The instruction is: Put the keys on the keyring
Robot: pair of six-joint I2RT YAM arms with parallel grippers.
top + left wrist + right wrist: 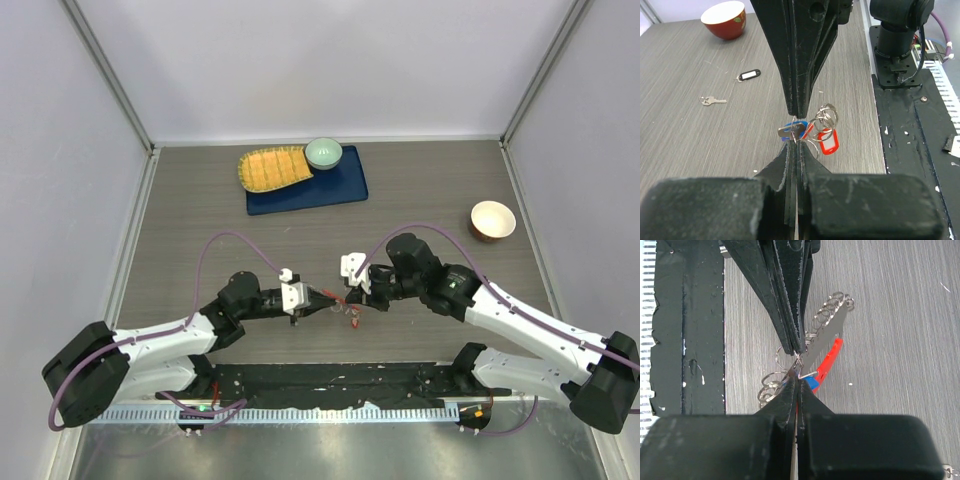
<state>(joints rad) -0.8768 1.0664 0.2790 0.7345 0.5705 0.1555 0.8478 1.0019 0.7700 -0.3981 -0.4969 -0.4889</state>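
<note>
Both shut | left gripper [796, 131] pinches blue key [803, 125] | right gripper [798, 366] pinches keyring [771, 381] | turn your key slowly, keep keyring steady

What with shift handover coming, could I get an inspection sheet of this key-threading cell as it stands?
Surface: grey wood-grain tabletop, a few pale specks.
Job's things: grey metal keyring, its red plastic tag and a blue-headed key, bunched together between the hands.
Clutter: bare silver key; black key tag with white label; red-brown bowl; pale green bowl and yellow woven tray on a blue mat.
Hands: left hand and right hand both shut, tip to tip on the keyring; which piece each pinches is unclear.
Cables: purple cables loop along each arm, away from the keys.
Surroundings: white enclosure walls; black base plate at the near edge.
</note>
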